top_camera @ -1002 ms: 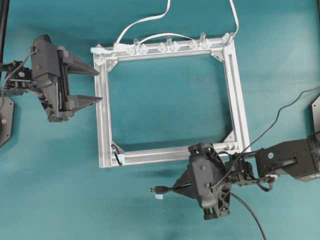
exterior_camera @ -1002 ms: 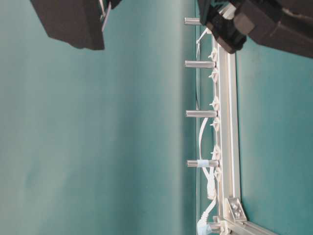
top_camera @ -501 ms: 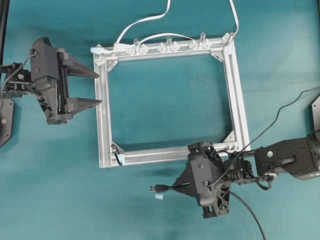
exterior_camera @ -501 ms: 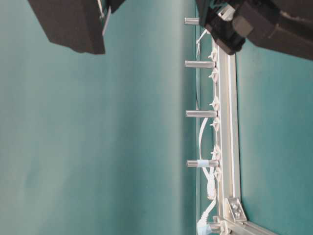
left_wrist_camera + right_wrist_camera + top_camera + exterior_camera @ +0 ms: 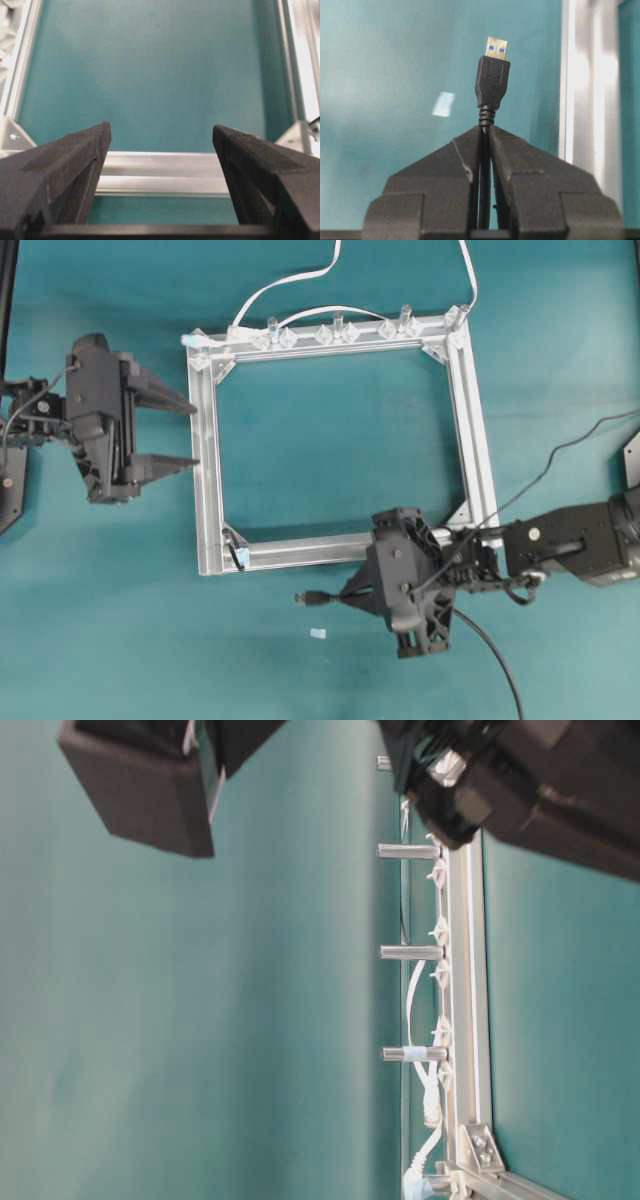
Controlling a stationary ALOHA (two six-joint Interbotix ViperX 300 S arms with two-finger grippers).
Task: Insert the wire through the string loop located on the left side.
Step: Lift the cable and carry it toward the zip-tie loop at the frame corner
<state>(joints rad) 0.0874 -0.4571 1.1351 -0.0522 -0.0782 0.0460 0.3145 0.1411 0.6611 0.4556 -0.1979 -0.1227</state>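
Note:
The wire [image 5: 530, 490] is a thin black cable ending in a USB plug [image 5: 303, 597]. My right gripper [image 5: 350, 597] is shut on it just behind the plug, below the frame's bottom rail. In the right wrist view the plug [image 5: 492, 75] sticks out beyond my shut right gripper [image 5: 485, 129]. The string loop [image 5: 237, 552] is a small dark loop on the bracket at the frame's lower left corner, left of and slightly above the plug. My left gripper [image 5: 192, 432] is wide open and empty beside the frame's left rail [image 5: 160, 172], which shows between its fingers [image 5: 80, 150].
The square aluminium frame [image 5: 478, 440] lies on the teal table. Clear clips and posts [image 5: 335, 332] line its top rail, and white cables [image 5: 290, 280] run off the back. A small pale scrap [image 5: 317, 633] lies on the table below the plug.
My right gripper has carried the plug up and slightly left, closer to the bottom rail. My left gripper has shifted a little down along the left rail, still open.

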